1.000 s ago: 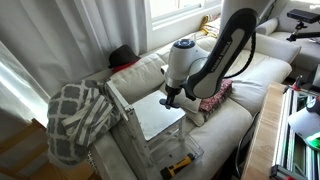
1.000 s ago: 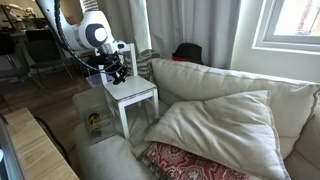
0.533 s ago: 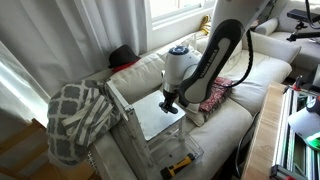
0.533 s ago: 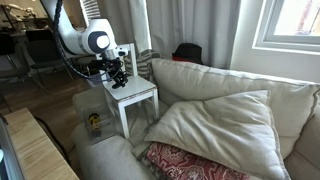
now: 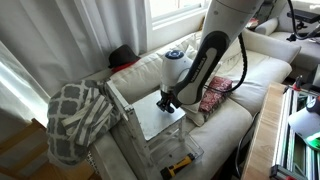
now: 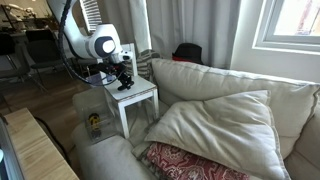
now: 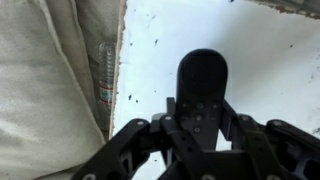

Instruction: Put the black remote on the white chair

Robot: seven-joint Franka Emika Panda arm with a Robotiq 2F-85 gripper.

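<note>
My gripper point(image 7: 198, 125) is shut on the black remote point(image 7: 201, 85), a slim dark bar that sticks out between the fingers over the flat white seat of the white chair point(image 7: 260, 60). In both exterior views the gripper point(image 5: 166, 101) point(image 6: 124, 80) hangs just above the chair seat point(image 5: 148, 120) point(image 6: 140, 93), over the cream sofa. Whether the remote touches the seat I cannot tell.
The cream sofa point(image 6: 210, 90) with a large cushion point(image 6: 215, 125) and a red patterned pillow point(image 5: 214, 95) stands under the chair. A grey-white checked blanket point(image 5: 78, 115) lies behind the chair. A yellow-and-black tool point(image 5: 178, 165) lies below the chair. A black hat point(image 6: 186, 51) rests on the sofa back.
The arm has lowered and moved the gripper with the remote down closer to the chair seat. The gripper stays shut on the remote.
</note>
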